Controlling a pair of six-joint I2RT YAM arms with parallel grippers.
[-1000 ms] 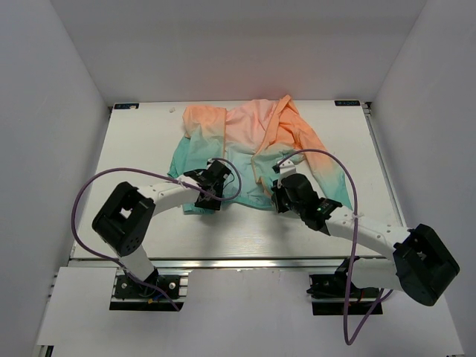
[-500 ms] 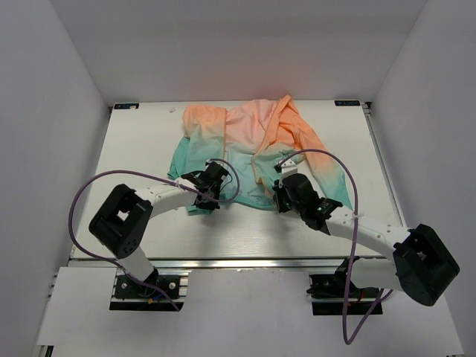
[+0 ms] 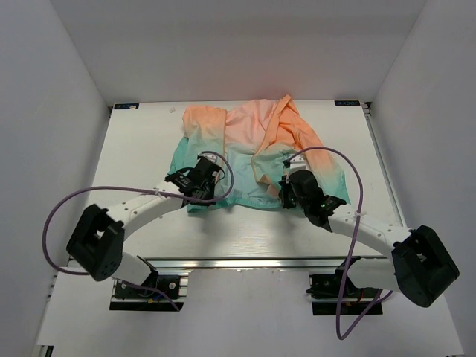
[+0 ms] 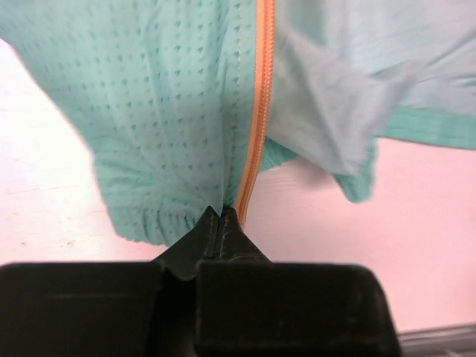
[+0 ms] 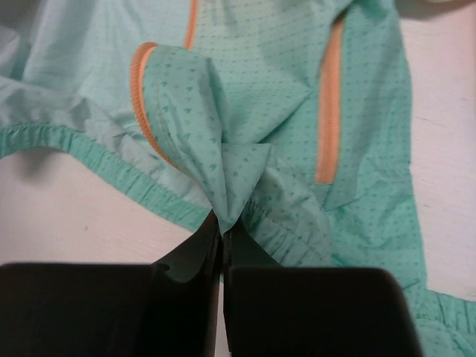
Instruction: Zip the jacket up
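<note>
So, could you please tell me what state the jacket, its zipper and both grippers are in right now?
jacket: lying spread on the table, front open.
zipper: undone, its halves apart.
left gripper: shut, pinching the teal hem beside the zipper.
right gripper: shut, pinching a fold of teal hem.

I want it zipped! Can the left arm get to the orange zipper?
Probably yes. The left gripper is shut on the jacket hem, right at the bottom end of the orange zipper, and nothing covers the zipper there.
</note>
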